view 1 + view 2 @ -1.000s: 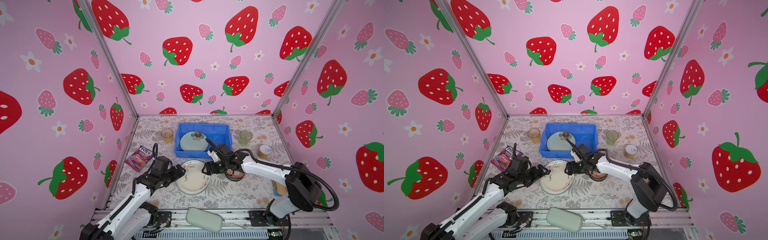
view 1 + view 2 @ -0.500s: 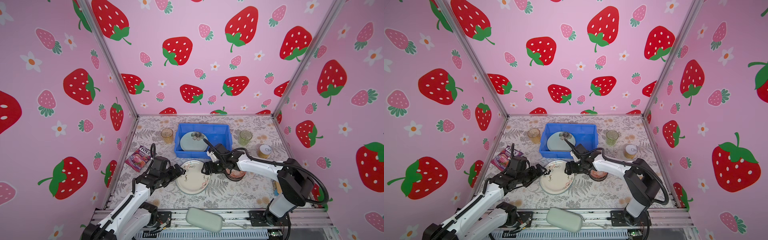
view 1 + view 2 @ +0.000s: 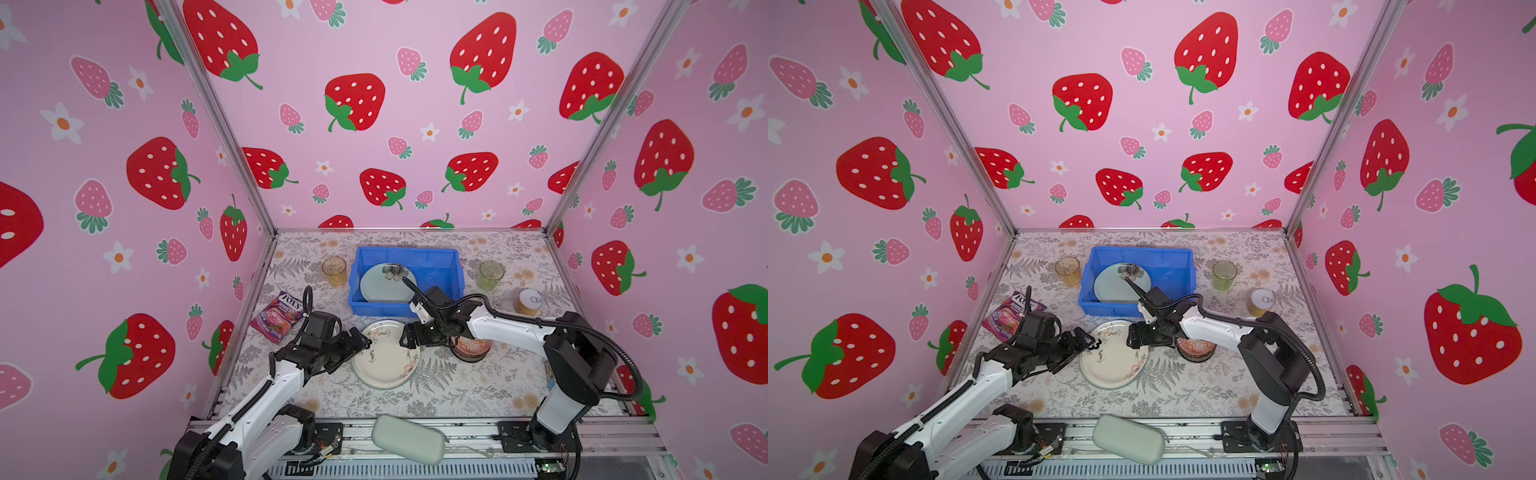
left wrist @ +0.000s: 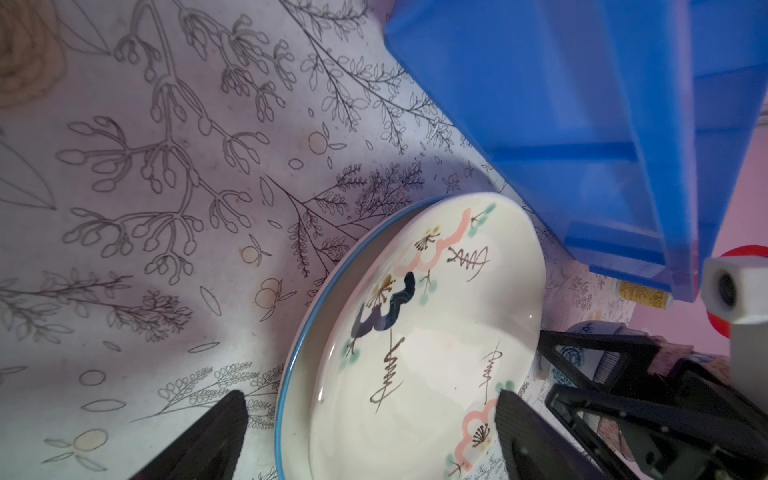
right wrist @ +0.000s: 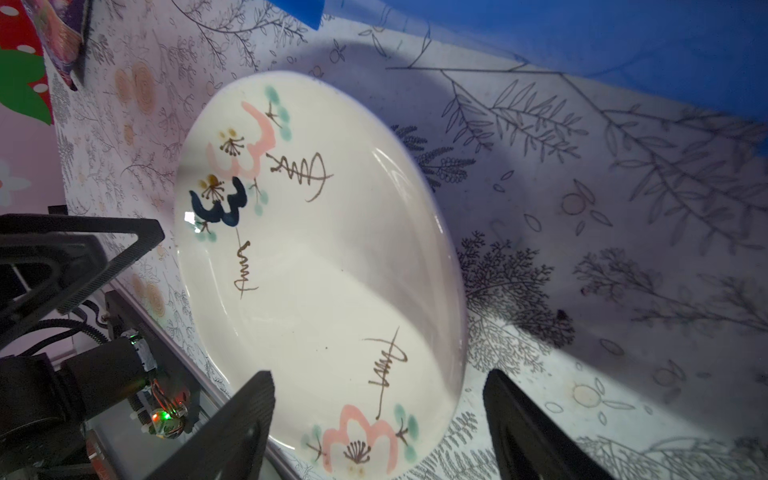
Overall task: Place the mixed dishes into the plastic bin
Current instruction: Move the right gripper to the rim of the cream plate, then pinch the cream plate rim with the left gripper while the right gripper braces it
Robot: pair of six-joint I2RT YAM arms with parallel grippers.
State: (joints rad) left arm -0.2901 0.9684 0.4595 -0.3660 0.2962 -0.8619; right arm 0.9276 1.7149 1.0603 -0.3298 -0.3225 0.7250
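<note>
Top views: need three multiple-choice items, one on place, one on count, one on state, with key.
1. Where is the amber tumbler relative to the blue bin?
A) inside it
B) on the table, left of it in both top views
C) stacked on a plate

2. How many plates lie in the bin?
A) one
B) two
C) none

3. How is the left gripper?
A) shut on a tumbler
B) shut, empty
C) open at the cream plate's rim

Key:
1 B, it stands beside the bin's left wall.
2 A, only the pale plate with a dark flower is inside.
3 C, the left wrist view shows its jaws wide apart, astride the rim.
</note>
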